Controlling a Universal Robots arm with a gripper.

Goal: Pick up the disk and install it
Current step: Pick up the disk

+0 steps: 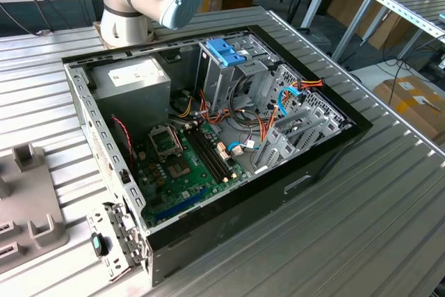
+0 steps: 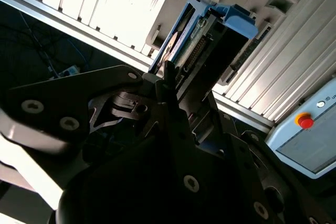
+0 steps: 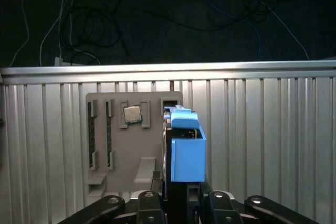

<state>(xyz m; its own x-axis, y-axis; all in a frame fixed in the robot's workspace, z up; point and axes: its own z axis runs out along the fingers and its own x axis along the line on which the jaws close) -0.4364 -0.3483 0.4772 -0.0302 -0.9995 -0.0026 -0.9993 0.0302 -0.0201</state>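
- Gripper (image 3: 182, 191) sits nearest in both wrist views: black linkage, jaws pressed onto the near end of the disk (image 3: 185, 153), one on each side. It reads as a pinch, with contact on both sides as far as I can judge.
- Key relation: the disk lies straight ahead of the gripper. Its long axis is in line with the gripper's own axis and runs away from it toward the grey fixture tray (image 3: 131, 153). So it stands on end relative to the tray, not flat.
- The disk's far end hangs in the air well above the tray, only lining up in the first wrist view with the corner slot, just beside the pocket holding the CPU chip (image 3: 132, 114). That end isn't seated in the slot but well clear of it.
- Disk look: flat silver metal body, seen edge-on in the first wrist view. A blue plastic rail (image 2: 235, 20) runs along its side and caps the end. The second wrist view shows a circuit-board strip (image 2: 197, 43) with a row of pins on one face.
- The tray rests on the ribbed aluminium table (image 3: 262, 145).
- Exterior view: the open computer case (image 1: 264, 203) is mid-table, and the tray is at the exterior view's left edge, near the case but apart from it.
- The drive cage (image 1: 215, 78) with the blue latch (image 1: 226, 52) stands at the case's far side, close to the arm's base (image 1: 125, 12).
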